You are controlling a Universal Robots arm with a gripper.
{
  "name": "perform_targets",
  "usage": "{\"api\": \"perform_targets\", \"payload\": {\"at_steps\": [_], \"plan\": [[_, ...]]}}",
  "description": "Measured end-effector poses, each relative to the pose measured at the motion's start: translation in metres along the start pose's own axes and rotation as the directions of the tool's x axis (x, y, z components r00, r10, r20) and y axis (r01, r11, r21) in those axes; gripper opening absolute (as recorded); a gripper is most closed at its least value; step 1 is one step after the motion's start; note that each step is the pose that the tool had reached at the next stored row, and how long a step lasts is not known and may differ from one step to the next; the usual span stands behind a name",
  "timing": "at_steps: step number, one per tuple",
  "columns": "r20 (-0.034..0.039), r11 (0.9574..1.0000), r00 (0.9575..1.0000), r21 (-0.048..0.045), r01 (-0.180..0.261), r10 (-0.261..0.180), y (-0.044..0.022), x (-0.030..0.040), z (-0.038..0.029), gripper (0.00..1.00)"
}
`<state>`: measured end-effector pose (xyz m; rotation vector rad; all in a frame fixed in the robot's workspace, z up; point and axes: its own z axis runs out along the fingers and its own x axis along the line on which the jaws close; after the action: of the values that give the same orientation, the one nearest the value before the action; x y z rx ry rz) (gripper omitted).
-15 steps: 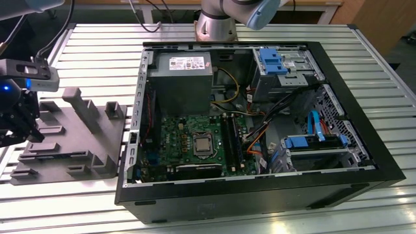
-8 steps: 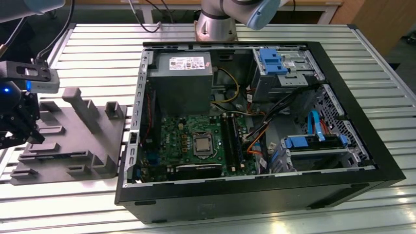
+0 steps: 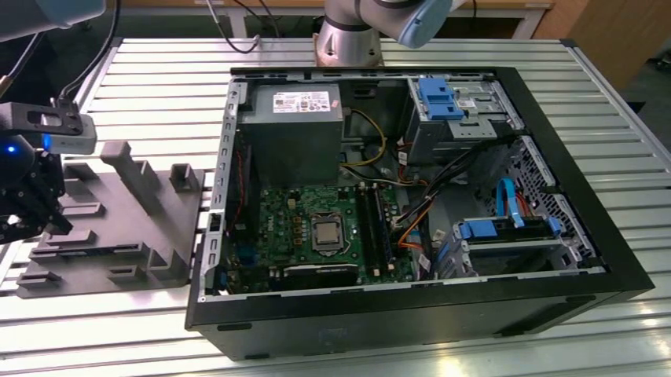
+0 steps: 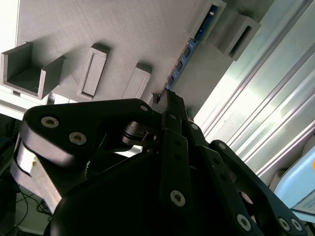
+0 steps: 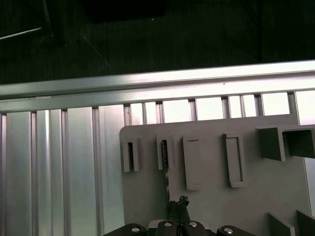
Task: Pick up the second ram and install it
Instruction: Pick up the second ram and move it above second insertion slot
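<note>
Gripper (image 5: 181,202) is over the grey holder tray (image 3: 157,228), on the exterior view's left of the open computer case (image 3: 419,314). Fingertips are drawn together. The second ram (image 4: 183,63) stands on edge in a tray slot, its near end just beside the fingertips. Whether they touch cannot be told.

A robot arm (image 3: 351,35) with a silver-grey cylindrical joint and a pale blue rounded cap (image 3: 419,22). Black cables (image 3: 97,55) run to a grey camera box (image 3: 50,129) at the wrist, beside a small glowing blue light (image 3: 11,148). The tool (image 4: 167,96) is matte black, built of flat, round-ended linkage bars pinned with silver socket-head screws (image 4: 177,197). A pale grey housing (image 4: 29,169) sits behind the bars.
</note>
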<state>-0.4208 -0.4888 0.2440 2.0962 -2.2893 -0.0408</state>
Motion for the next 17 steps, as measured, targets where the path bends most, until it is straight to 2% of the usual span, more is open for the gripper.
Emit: {"api": "perform_targets", "payload": {"at_steps": [17], "plan": [[-0.0001, 1.0, 1.0, -0.0001, 0.0, 0.0, -0.0008, 0.0043, 0.0098, 0.11]]}}
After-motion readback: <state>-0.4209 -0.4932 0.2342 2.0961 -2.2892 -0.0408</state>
